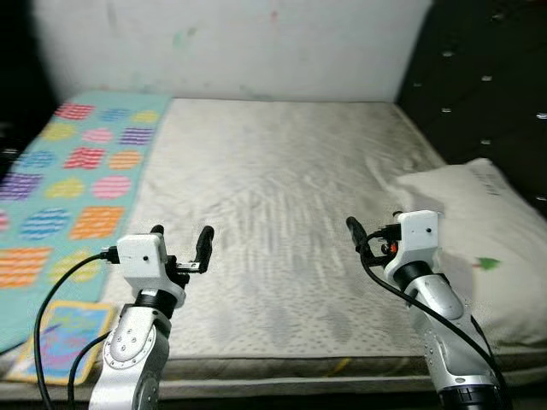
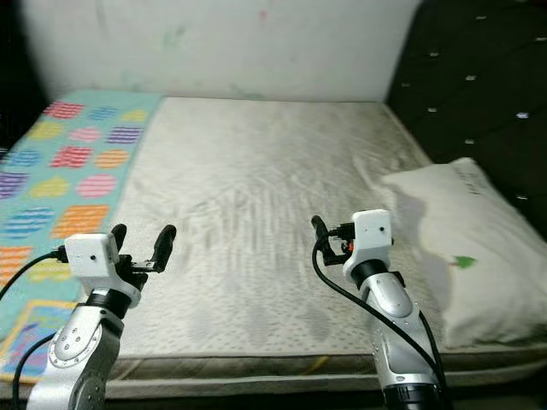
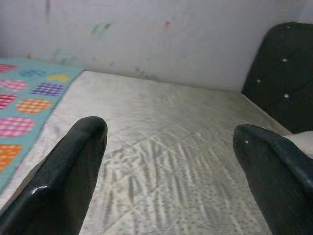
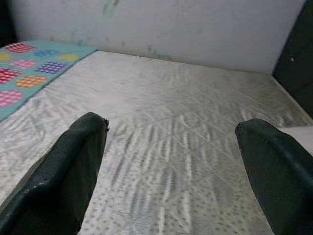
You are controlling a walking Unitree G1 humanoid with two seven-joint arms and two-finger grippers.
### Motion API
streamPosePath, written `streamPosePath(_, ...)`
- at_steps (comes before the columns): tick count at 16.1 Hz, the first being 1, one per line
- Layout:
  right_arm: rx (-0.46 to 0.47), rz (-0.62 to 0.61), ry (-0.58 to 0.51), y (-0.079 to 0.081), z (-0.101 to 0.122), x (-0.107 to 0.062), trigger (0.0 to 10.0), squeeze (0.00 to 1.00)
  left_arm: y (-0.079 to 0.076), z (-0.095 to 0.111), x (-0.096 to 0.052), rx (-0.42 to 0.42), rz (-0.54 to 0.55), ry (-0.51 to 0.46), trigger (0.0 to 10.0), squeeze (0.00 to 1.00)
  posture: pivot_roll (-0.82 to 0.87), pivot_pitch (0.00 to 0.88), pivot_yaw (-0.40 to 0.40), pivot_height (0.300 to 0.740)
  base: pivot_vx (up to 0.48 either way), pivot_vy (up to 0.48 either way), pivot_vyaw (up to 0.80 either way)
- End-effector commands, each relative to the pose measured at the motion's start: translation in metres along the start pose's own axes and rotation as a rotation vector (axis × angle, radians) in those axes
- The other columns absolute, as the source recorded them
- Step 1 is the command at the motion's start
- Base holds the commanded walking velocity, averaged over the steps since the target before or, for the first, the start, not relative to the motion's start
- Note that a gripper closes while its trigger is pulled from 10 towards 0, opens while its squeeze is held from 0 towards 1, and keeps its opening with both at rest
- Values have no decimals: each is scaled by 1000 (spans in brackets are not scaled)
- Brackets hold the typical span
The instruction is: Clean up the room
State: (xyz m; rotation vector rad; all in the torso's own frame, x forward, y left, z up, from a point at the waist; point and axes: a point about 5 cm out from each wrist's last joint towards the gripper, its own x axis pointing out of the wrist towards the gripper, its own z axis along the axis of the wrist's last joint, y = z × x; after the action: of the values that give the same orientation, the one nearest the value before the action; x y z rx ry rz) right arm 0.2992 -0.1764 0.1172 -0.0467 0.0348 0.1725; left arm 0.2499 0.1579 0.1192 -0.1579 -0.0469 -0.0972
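From the head cameras, the mattress (image 1: pixel 273 196) lay bare, a pillow (image 1: pixel 474 248) on its right edge and a teal patterned blanket (image 1: pixel 77 179) along its left. The left gripper (image 1: pixel 181 243) and right gripper (image 1: pixel 369 235) hovered over the mattress's near end. In each wrist view, the fingers (image 3: pixel 63 181) (image 4: pixel 63 171) were spread wide, holding nothing.

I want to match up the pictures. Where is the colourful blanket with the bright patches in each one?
Left eye view: the blanket lies on the mattress's left side, left of the left pincer.
Right eye view: same place, at the left edge.
Left wrist view: a teal strip past one finger.
Right wrist view: a far corner strip.
Shared landmark: the white wall behind the bed.
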Motion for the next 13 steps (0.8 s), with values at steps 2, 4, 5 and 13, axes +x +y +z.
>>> streamPosePath(2, -8, 1, -21, -2, 5, 1, 10000, 0, 2, -2, -1, 1, 14, 13, 10000, 0, 16, 0, -35, 740, 0, 324, 0)
streamPosePath(4, -8, 1, -20, -2, 5, 2, 10000, 0, 1, -1, 0, -1, 12, 12, 10000, 0, 17, 0, -37, 740, 0, 399, 0)
streamPosePath(5, -8, 1, -19, -2, 5, 2, 10000, 0, 1, -1, 0, -2, 11, 12, 10000, 0, 17, 0, -37, 740, 0, 454, 0)
streamPosePath(13, -11, -2, -19, -2, 5, 0, 10000, 0, 0, -1, 0, -13, 1, 12, 10000, 0, 13, 0, -38, 740, 0, 480, 0)
